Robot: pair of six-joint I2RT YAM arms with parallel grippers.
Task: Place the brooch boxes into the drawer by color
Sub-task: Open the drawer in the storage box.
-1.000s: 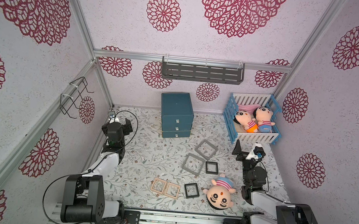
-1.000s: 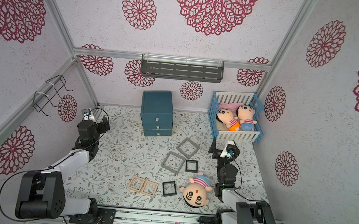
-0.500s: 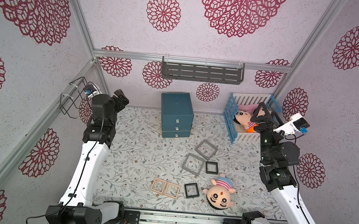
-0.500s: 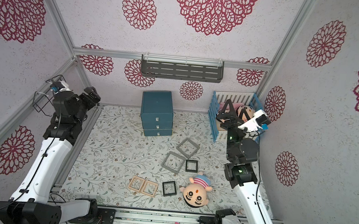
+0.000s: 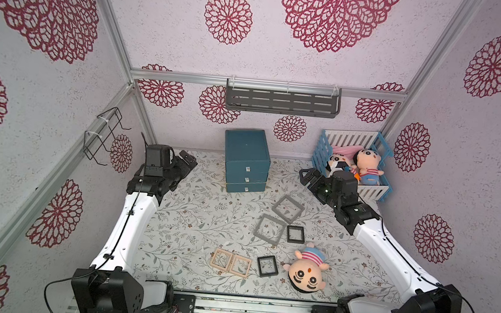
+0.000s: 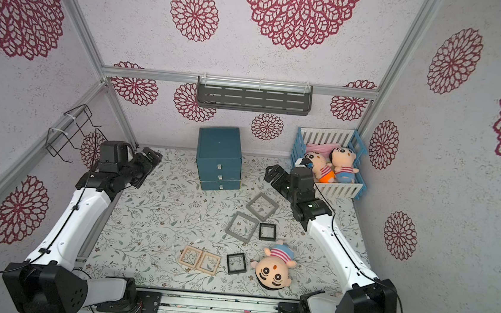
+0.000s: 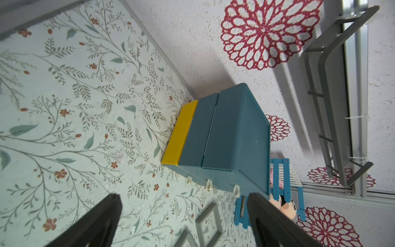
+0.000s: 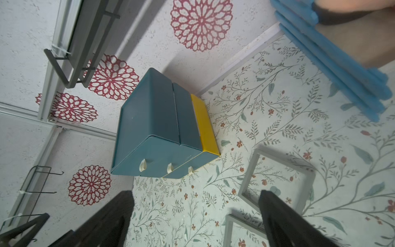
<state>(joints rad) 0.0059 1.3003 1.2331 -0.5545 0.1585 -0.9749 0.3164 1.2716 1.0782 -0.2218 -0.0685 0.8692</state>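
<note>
The left claw point(image 5: 187, 159) hangs open and empty to the left of the blue drawer unit point(image 5: 246, 160), and the right claw point(image 5: 308, 177) hangs open and empty to its right. All six brooch boxes point(image 5: 269, 230) lie on the bench point(image 5: 194, 220) in front of the unit, whose drawers are shut.

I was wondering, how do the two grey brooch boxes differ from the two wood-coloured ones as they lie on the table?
The grey brooch boxes are larger than the wood-coloured brooch boxes. The grey ones lie turned cornerwise, close to the drawer cabinet. The wood-coloured ones lie edge to edge in a row, farther from it. All four are flat square frames with clear centres, lying flat.
</note>
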